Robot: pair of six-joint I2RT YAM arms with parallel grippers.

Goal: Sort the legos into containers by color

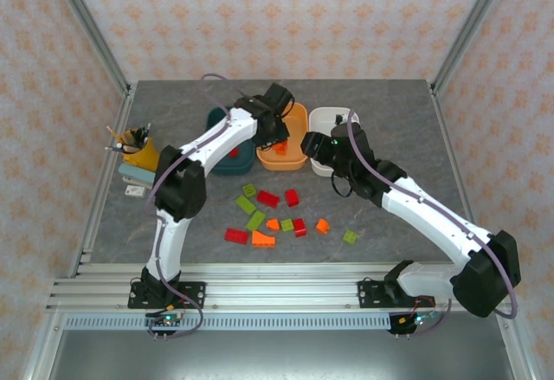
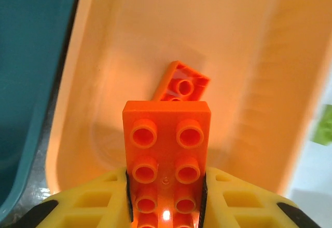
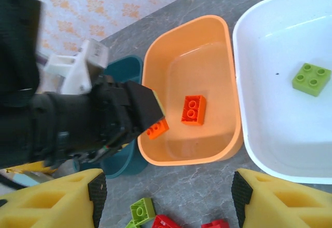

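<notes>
Left gripper (image 2: 166,189) clamps a small studded orange plastic brick (image 2: 166,134), held just above the shallow orange plastic tub (image 2: 129,30); second orange brick (image 2: 184,82) lies inside. Right gripper (image 3: 168,197) gapes, empty.

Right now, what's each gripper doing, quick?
Left gripper: shut on an orange brick over the orange tub.
Right gripper: open, empty.

text: none readable | labels: none (studs too blurred)
</notes>
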